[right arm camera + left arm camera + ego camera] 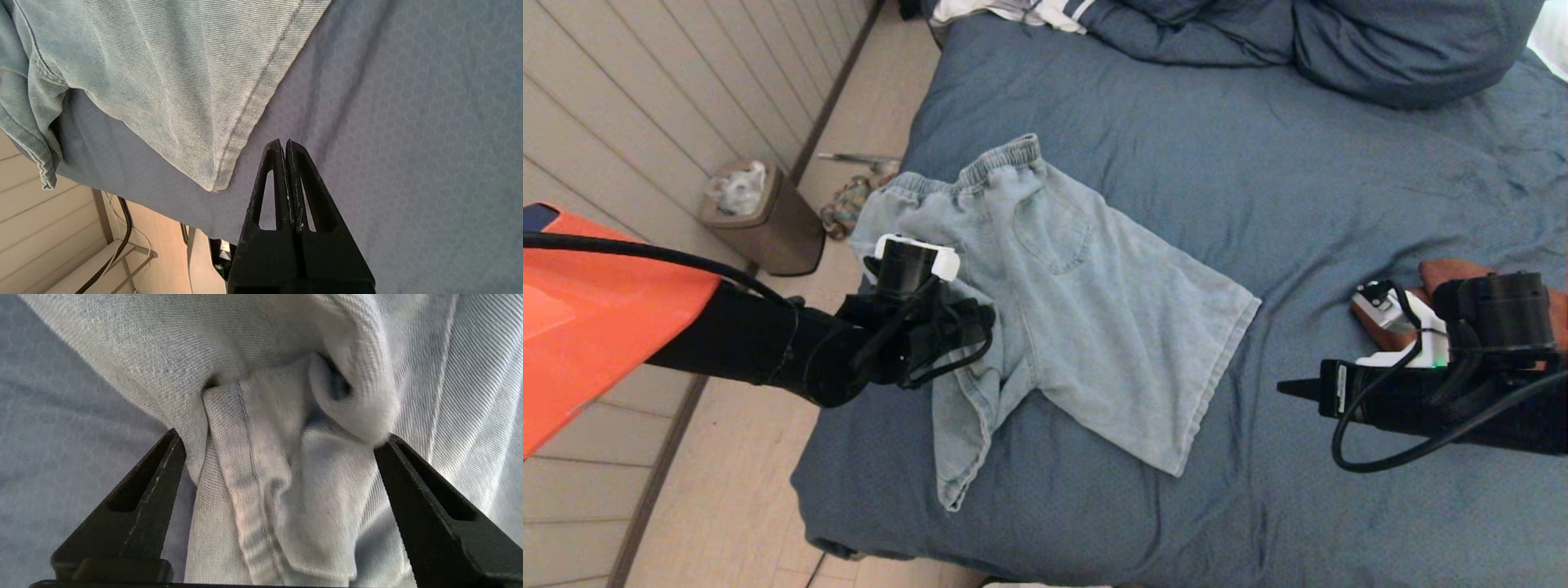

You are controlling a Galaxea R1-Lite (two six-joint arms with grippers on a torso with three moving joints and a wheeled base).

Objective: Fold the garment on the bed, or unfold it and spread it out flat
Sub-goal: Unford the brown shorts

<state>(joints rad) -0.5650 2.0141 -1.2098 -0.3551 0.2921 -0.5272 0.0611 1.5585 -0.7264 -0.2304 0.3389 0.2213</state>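
Observation:
A pair of light-blue denim shorts (1094,310) lies on the bed (1339,204), waistband toward the far left and one leg spread toward the right. The other leg is bunched near the bed's left edge. My left gripper (976,327) sits low over that bunched left part. In the left wrist view, the left gripper (282,435) is open, with a loose fold of the shorts (261,355) lying between its wide-apart fingers. My right gripper (1284,388) hovers over bare cover, right of the leg hem. The right gripper (284,141) is shut and empty, just off the hem corner (212,179).
Blue pillows (1380,41) and a white striped cloth (1013,12) lie at the head of the bed. A brown object (1454,273) sits behind my right arm. On the floor to the left are a waste bin (760,216) and a small cloth pile (849,204) by the wall.

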